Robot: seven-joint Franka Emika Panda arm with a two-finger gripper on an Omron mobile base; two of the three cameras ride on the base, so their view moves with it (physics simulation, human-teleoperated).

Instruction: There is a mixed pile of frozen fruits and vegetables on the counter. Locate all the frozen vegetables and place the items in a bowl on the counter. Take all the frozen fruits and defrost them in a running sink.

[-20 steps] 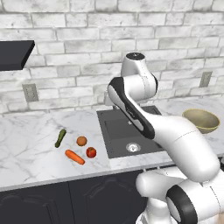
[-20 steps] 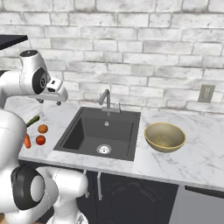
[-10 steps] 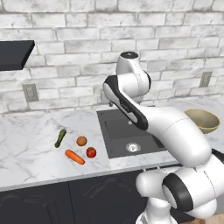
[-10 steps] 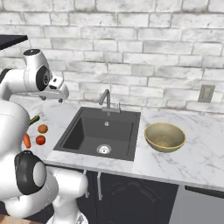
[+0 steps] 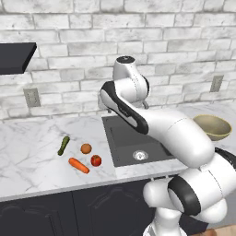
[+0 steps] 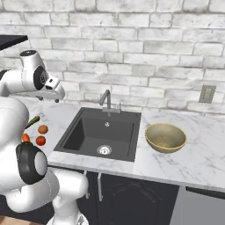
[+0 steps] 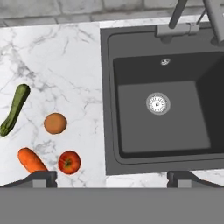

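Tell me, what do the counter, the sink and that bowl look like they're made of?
The counter looks like polished white marble, going by its grey veins. The sink seems a matte black composite or coated metal, with a shiny steel drain. The bowl is a dull olive-tan, perhaps ceramic or wood; that stays uncertain.

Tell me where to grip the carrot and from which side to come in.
Grip the carrot around its thick middle, coming straight down from above. It lies flat on the counter, so its long sides are the ones exposed. Set the jaws across its width, and keep off the red fruit close to its tapered end.
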